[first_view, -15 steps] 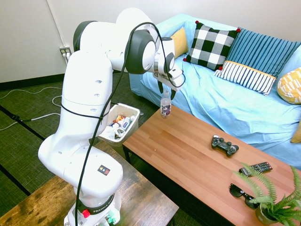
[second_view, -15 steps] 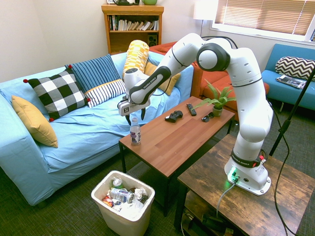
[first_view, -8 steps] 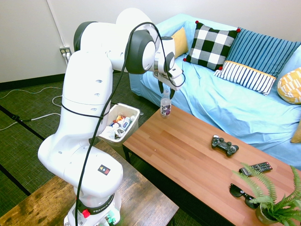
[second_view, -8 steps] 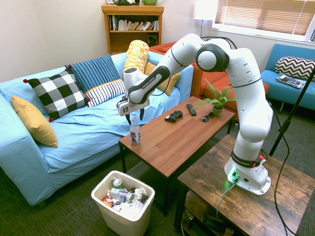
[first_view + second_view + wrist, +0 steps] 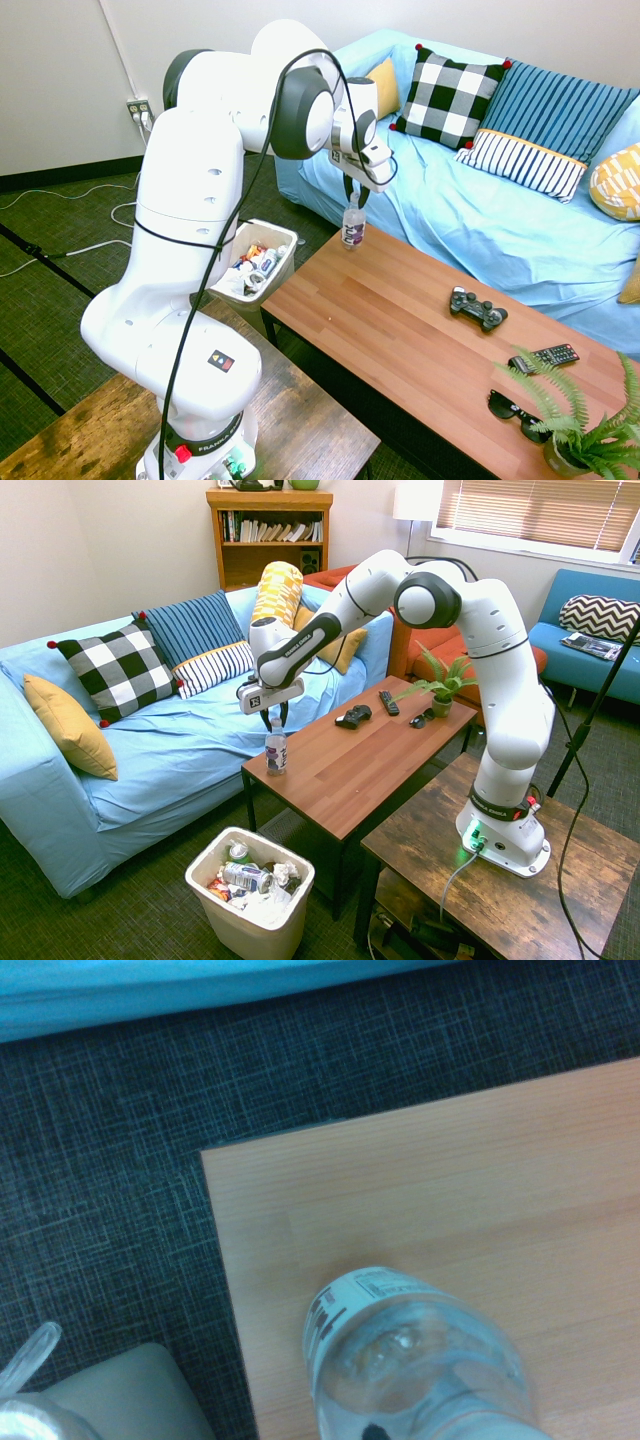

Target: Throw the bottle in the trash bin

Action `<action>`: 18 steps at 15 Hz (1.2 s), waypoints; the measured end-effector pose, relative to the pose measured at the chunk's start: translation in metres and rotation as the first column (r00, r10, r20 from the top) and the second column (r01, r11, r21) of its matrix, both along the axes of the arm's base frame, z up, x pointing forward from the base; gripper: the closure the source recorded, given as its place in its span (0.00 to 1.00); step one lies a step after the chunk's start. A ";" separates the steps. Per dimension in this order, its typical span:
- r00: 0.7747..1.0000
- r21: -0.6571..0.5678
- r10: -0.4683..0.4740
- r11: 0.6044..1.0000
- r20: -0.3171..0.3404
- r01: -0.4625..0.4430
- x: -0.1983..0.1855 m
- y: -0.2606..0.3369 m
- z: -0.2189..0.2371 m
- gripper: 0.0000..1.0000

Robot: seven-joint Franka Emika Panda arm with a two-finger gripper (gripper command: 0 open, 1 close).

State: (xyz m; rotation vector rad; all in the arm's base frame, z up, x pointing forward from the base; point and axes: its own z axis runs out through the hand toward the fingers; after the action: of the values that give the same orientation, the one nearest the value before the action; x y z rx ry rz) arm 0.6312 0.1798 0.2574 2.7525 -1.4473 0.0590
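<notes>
- The bottle [image 5: 352,226] stands upright at the corner of the coffee table [image 5: 400,330] nearest the sofa [image 5: 480,220]. The gripper [image 5: 357,193] sits directly over the cap, fingers pointing down around the neck.
- Whether the fingers are clenched on the cap or just straddling it, I cannot tell from either room view; the bottle's base looks at or just off the tabletop.
- Handling guess: clear thin plastic, appears nearly empty, so light and a bit squashy. The smooth sides could slip; the stiff cap and neck look like the surest hold (a body grip might dent it).
- The trash bin [image 5: 250,890] sits on the carpet below that table corner, already holding rubbish.
- From the sofa-facing camera the bin's whole opening shows; the other room view half hides it behind the arm.
- The wrist view alone shows the bottle [image 5: 415,1360] from above, close to the table's corner edge, with a sliver of bin [image 5: 130,1395].
</notes>
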 end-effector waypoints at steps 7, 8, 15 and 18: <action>0.995 0.054 0.075 0.995 0.059 -0.078 -0.016 0.037 0.054 1.00; 0.992 0.060 0.108 0.992 0.068 -0.112 -0.031 0.055 0.066 1.00; 0.944 -0.027 0.326 0.945 0.059 -0.325 -0.166 0.222 0.034 1.00; 0.919 -0.098 0.393 0.916 0.018 -0.390 -0.204 0.251 -0.022 0.00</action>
State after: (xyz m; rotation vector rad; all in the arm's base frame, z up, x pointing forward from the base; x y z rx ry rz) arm 0.4268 0.4307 0.2351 2.9284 -0.8487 0.1822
